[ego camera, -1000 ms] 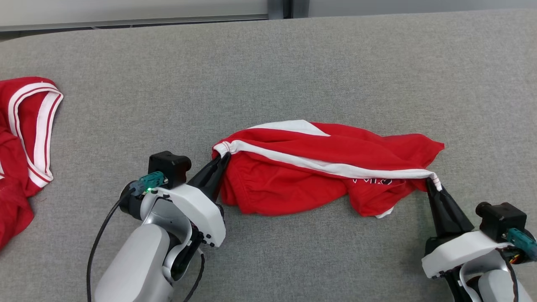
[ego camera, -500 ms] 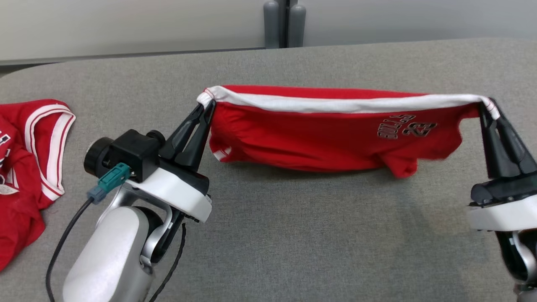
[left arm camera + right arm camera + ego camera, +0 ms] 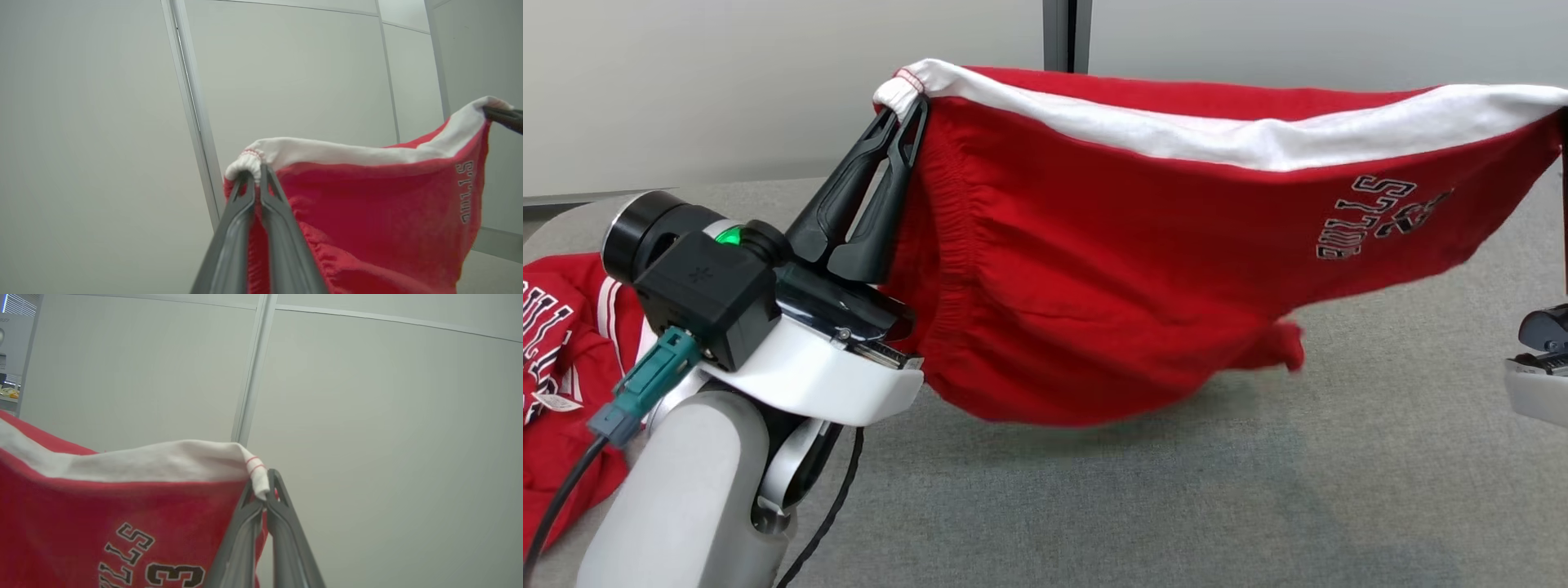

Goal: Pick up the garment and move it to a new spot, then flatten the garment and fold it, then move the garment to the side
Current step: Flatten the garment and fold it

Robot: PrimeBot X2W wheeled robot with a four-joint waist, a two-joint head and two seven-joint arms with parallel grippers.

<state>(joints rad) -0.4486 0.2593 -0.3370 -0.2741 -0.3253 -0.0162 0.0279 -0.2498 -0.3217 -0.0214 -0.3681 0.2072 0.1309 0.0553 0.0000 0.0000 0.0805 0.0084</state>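
The garment (image 3: 1111, 245) is a pair of red shorts with a white band and dark lettering, stretched in the air between my two grippers, clear of the grey table (image 3: 1176, 506). My left gripper (image 3: 911, 110) is shut on its bunched left corner, seen up close in the left wrist view (image 3: 255, 179) with the garment (image 3: 367, 212) hanging to the right. My right gripper (image 3: 265, 498) is shut on the other corner of the garment (image 3: 122, 506); in the head view its white wrist body (image 3: 1539, 376) shows at the right edge.
A second red garment with white trim (image 3: 560, 359) lies on the table at the far left. A pale wall with a vertical post (image 3: 1062, 33) stands behind the table.
Both grippers have lifted the garment off the table and spread it wide; it now hangs much higher. The head camera has also tilted up.
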